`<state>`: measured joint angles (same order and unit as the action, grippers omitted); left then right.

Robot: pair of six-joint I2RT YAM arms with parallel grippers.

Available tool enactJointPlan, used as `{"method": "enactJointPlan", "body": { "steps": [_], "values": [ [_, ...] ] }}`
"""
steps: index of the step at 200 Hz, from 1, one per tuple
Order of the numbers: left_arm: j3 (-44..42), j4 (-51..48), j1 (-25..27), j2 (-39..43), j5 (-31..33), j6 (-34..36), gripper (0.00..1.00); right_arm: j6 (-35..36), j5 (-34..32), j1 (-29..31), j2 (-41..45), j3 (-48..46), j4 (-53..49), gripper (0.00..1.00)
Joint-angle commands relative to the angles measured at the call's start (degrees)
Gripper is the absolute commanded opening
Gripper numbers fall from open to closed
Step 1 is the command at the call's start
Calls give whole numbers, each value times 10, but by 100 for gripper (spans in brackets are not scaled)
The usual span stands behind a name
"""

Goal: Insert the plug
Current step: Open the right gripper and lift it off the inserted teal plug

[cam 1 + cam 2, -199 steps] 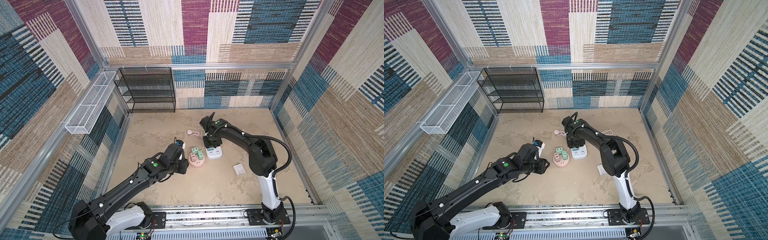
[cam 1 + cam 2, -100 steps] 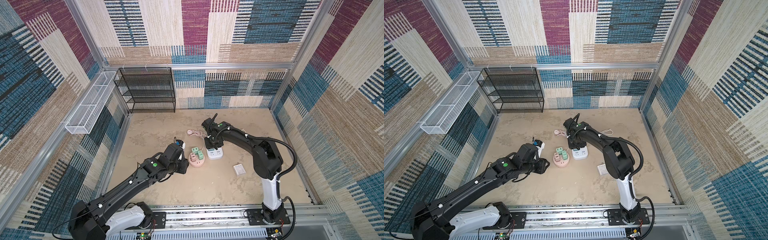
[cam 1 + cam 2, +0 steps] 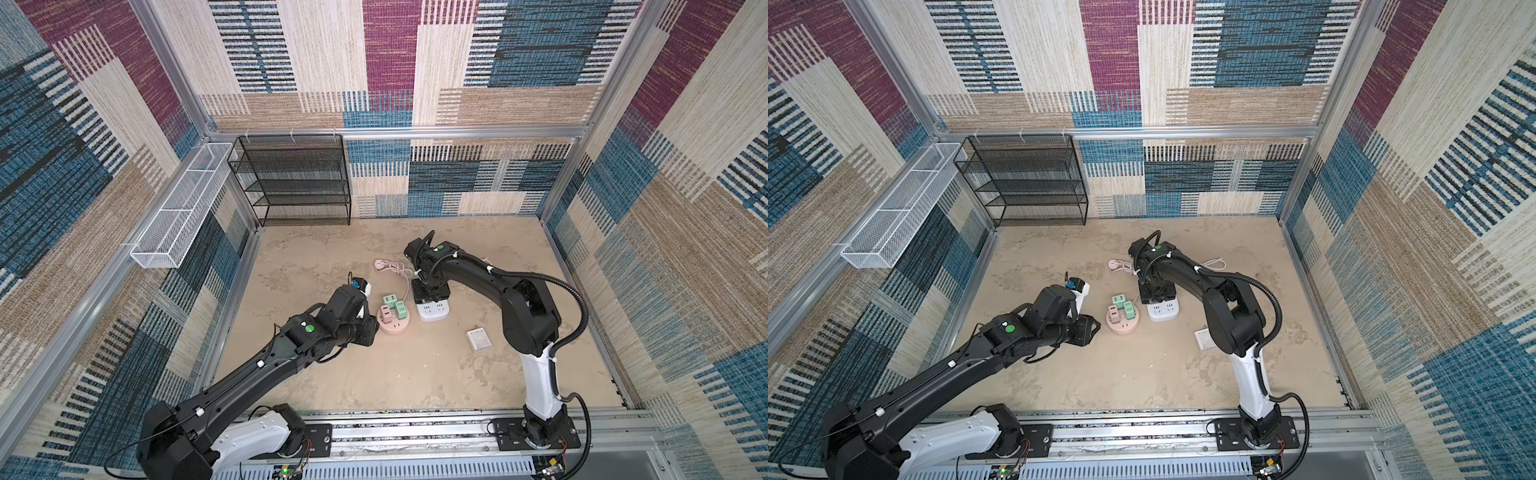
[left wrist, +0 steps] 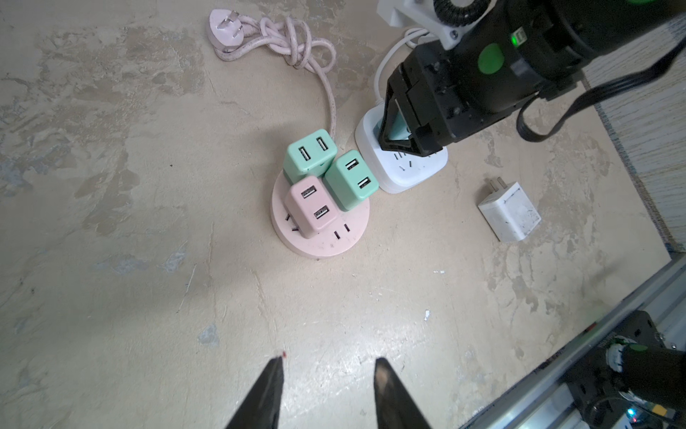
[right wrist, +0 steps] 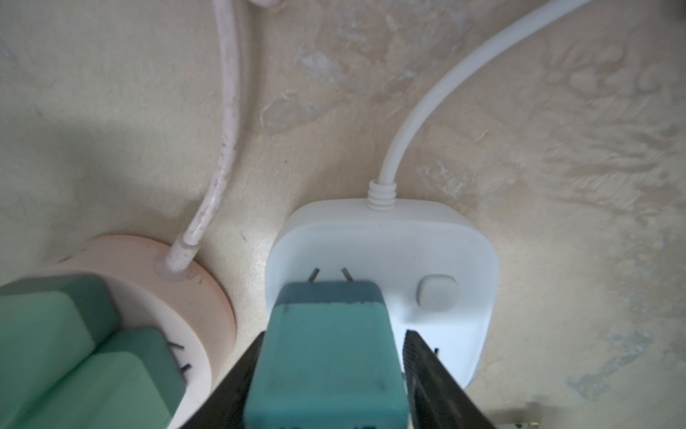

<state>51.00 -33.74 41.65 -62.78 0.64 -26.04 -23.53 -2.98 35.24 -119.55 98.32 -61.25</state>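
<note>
Right gripper [image 5: 332,336]: you see its jaws spread wider than a second ago, with a gap now between one finger [image 5: 419,356] and the teal plug [image 5: 326,371], which stands on the white power strip [image 5: 445,237].
Right arm [image 3: 528,316]: its elbow sits a touch nearer the front rail [image 3: 415,432].

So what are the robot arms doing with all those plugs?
The right gripper has a teal plug standing on the white power strip. Its prongs don't show. One finger stands slightly off the plug. The left gripper hangs open and empty near the pink round socket, which holds three chargers.
</note>
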Motion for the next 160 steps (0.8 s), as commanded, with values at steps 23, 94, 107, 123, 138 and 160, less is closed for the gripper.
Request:
{"method": "enactJointPlan", "body": {
  "steps": [23, 94, 107, 123, 138, 160],
  "values": [
    [8, 3, 0, -4, -11, -4, 44, -7, 16, 1, 14, 7, -5, 68],
    [14, 7, -1, -6, -1, -7, 44, 10, -37, 1, 140, -62, 44, 76],
    [15, 15, -1, -10, -3, -7, 45, 17, -22, 2, 200, -114, 103, 76],
    [25, 16, -1, -23, -9, -9, 45, 9, -20, 1, 268, -177, 164, 76],
    [30, 20, -1, -32, -18, -14, 44, 6, -33, 1, 336, -247, 216, 76],
    [29, 30, -1, -33, -27, -27, 44, 2, -61, 2, 401, -316, 228, 76]
  ]
}}
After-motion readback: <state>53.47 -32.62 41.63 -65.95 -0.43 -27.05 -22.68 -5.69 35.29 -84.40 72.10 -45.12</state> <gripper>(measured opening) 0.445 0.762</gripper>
